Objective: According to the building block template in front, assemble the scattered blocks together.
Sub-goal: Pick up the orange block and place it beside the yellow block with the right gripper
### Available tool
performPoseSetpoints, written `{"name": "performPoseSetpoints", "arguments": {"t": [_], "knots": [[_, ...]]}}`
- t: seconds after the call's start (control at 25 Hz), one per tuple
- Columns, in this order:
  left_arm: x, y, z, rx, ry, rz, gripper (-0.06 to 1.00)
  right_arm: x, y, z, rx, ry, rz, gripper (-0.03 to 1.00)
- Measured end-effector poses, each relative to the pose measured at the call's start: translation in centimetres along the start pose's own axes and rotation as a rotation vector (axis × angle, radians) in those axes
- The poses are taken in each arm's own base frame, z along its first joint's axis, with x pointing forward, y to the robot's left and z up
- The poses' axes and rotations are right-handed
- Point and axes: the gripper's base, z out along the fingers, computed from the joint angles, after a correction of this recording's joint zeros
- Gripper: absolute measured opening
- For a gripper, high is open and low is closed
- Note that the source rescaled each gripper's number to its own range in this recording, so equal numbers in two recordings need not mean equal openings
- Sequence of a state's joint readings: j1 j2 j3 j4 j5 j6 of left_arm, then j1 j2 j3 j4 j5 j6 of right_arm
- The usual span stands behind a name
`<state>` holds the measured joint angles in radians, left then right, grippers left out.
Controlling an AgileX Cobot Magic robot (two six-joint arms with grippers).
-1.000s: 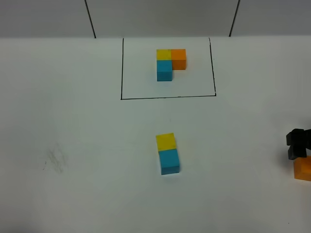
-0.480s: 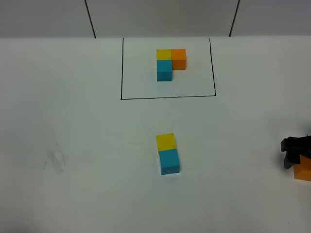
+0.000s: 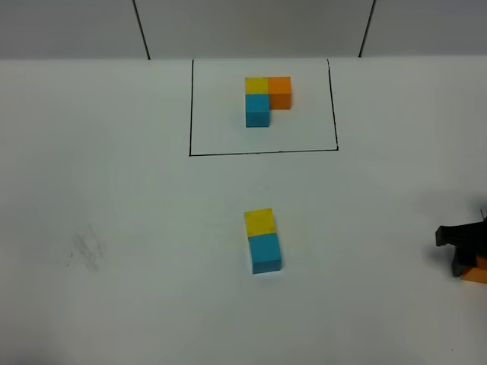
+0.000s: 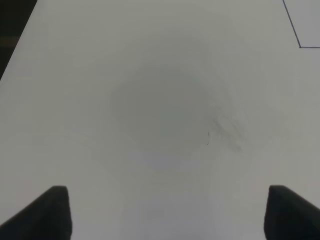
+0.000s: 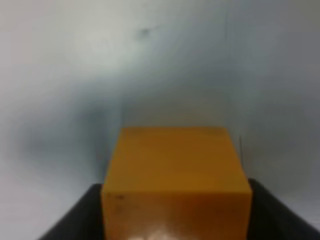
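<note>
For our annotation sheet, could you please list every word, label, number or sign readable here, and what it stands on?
None: no readable text in any view. The template cubes, the loose yellow cube, blue cube and orange cube have plain faces. The table carries only a drawn black rectangle and a faint smudge.

On the table (image 3: 114, 190), toward the back, the building block template (image 3: 265, 99) sits inside a drawn rectangle (image 3: 262, 153), with two cubes touching side by side at the rear and a third against the front of the left one. In front of the rectangle, near the table's middle, the rear cube (image 3: 259, 221) touches the front cube (image 3: 265, 252) directly before it. Well to their right, at the exterior view's edge, the third loose cube (image 3: 477, 272) rests on the table between the fingers of the right gripper (image 5: 177, 217), which lie against its two sides.
</note>
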<state>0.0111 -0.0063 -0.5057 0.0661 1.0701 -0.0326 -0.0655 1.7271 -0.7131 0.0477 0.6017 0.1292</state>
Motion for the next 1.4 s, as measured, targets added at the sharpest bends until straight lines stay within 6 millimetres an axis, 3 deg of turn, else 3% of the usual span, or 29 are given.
{"name": "performPoseSetpoints", "arguments": {"t": [0.04, 0.28, 0.48, 0.76, 0.92, 1.4], "knots": [[0.0, 0.0, 0.0, 0.0, 0.0, 0.0, 0.65, 0.0, 0.0, 0.0, 0.0, 0.0, 0.001, 0.23], [0.0, 0.0, 0.0, 0.0, 0.0, -0.002, 0.65, 0.0, 0.1, -0.7, 0.006, -0.024, -0.086, 0.25], [0.0, 0.0, 0.0, 0.0, -0.001, -0.002, 0.65, -0.1, 2.3, -2.4, 0.003, -0.069, -0.455, 0.25], [0.0, 0.0, 0.0, 0.0, 0.0, -0.002, 0.65, -2.2, 8.4, -5.0, -0.007, -0.148, -1.117, 0.25], [0.0, 0.0, 0.0, 0.0, 0.0, -0.002, 0.65, -3.0, 12.0, -4.9, 0.009, -0.114, -1.406, 0.25], [0.0, 0.0, 0.0, 0.0, 0.0, -0.002, 0.65, -3.9, 21.8, -3.1, 0.048, -0.03, -1.798, 0.25]]}}
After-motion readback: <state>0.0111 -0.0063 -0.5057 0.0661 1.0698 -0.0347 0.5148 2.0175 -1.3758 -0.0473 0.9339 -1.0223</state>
